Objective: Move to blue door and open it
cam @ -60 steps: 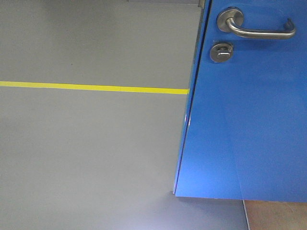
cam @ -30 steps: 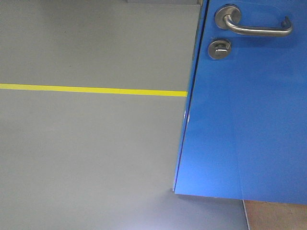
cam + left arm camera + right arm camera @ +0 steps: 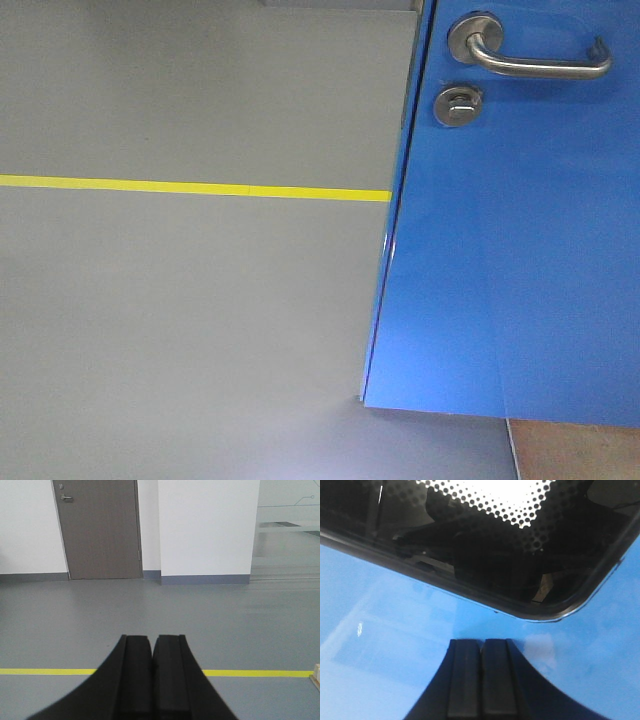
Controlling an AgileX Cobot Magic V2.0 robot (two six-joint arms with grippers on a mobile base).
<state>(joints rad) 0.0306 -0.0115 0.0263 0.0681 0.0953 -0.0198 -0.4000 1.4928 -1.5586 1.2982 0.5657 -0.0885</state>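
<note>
The blue door (image 3: 510,260) fills the right half of the front view, its left edge standing free over the grey floor. Its silver lever handle (image 3: 535,62) and round thumb-turn lock (image 3: 458,104) sit at the top. No gripper shows in the front view. My right gripper (image 3: 481,641) is shut and empty, close against the glossy blue door panel (image 3: 420,630), just below a dark glass window with a dotted edge (image 3: 485,545). My left gripper (image 3: 152,639) is shut and empty, pointing over open floor, away from the door.
A yellow floor line (image 3: 190,186) runs across the grey floor up to the door edge; it also shows in the left wrist view (image 3: 260,673). A grey-brown door (image 3: 97,527) and white wall pillar (image 3: 207,527) stand far ahead. A tan strip (image 3: 575,450) lies under the blue door.
The door handle and lock have shifted slightly up and left in the front view over the last second, then held nearly still.
</note>
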